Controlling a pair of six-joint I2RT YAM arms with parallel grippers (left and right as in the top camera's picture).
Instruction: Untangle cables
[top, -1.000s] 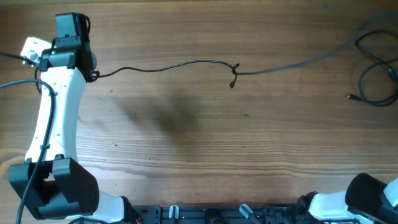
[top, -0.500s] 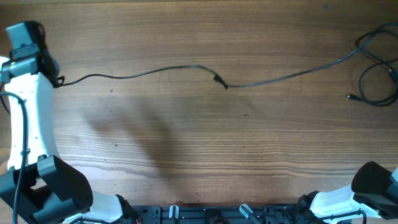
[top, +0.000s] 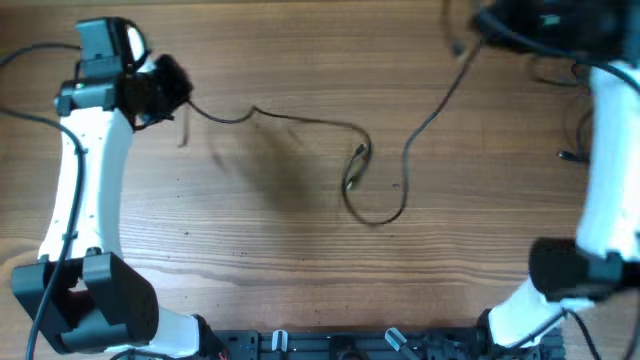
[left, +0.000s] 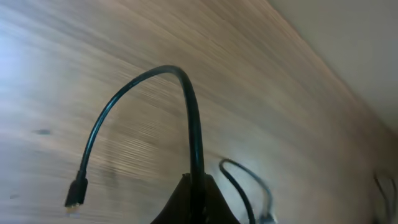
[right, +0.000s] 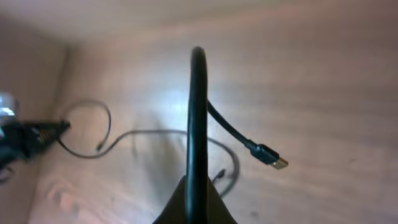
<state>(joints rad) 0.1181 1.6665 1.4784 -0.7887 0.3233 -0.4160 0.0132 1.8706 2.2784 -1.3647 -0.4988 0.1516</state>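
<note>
The brown wooden table (top: 300, 270) fills the overhead view. The white left arm (top: 85, 190) with black joints reaches up the left side to the far left corner. The white right arm (top: 605, 170) rises along the right edge, and its far end is a dark blur.

The left gripper (left: 196, 185) is fully closed, its fingertips pinching a thin black cable (top: 300, 118). From that pinch a short free tail arches up and over, ending in a small plug (left: 74, 194) that hangs above the wood.

The right gripper (right: 198, 183) is closed just as tightly on the other end of the same line. There the cable stands up from the fingertips and curls back down to a black plug with a metal tip (right: 273, 160).

Between the two grippers the cable sags across the far half of the table, with a small knot (top: 357, 156) near the middle. A loose loop (top: 378, 220) lies just near of the knot, and from it the line climbs toward the far right. I cannot tell whether this is one cord or two tied together.

More black cable (top: 566, 155) lies at the far right, mostly hidden behind the right arm.
</note>
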